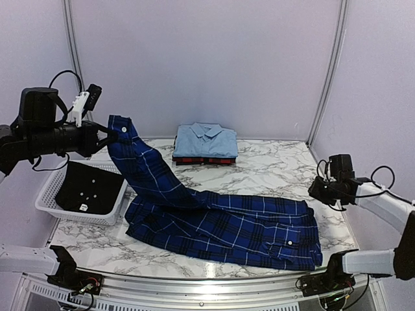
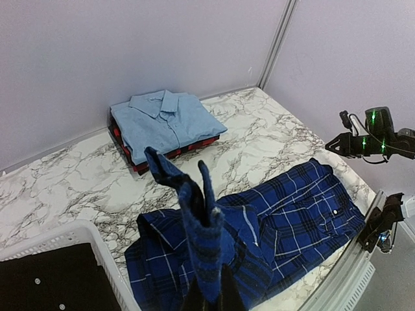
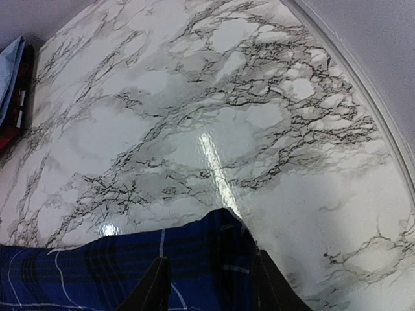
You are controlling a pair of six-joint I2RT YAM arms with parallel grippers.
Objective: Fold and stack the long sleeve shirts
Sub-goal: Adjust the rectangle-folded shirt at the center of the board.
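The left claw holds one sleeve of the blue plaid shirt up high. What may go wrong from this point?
1. Only the left claw grips the navy plaid shirt. The right claw is open, so a pull may drag the whole shirt and wrinkle it.
2. The raised sleeve hangs beside the white basket and may catch on its rim.

Bare table (image 1: 279, 162) lies open right of the stack (image 1: 205, 144); navy shirt (image 1: 220, 223) covers the front, basket (image 1: 45, 201) blocks the left.
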